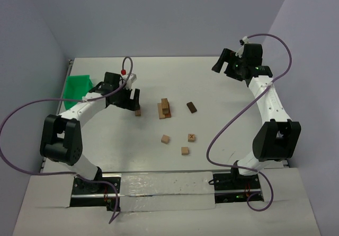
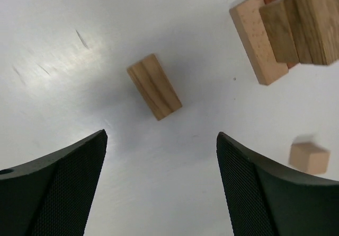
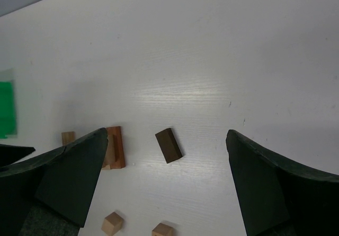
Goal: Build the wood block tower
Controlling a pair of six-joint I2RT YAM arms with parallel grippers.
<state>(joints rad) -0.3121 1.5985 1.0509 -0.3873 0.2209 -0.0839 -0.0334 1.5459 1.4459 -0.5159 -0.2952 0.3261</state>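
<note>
The tower [image 1: 165, 108] is a short stack of tan wood blocks on a reddish-brown base in the middle of the table, also seen at the top right of the left wrist view as the stack [image 2: 286, 29]. A small tan block [image 1: 137, 112] stands alone on the table just left of it. My left gripper [image 1: 133, 102] hovers beside and above this block [image 2: 154, 86], open and holding nothing [image 2: 160, 138]. My right gripper [image 1: 220, 63] hangs high over the far right, open and empty [image 3: 165, 134]. Below it lies the darker brown block [image 3: 169, 147].
Three loose cubes lie nearer the arms: a plain one [image 1: 166, 139], the X-marked one [image 1: 191, 137] and another plain one [image 1: 184, 150]. The darker brown block [image 1: 191, 107] is right of the tower. A green tray [image 1: 79, 86] sits at the left table edge.
</note>
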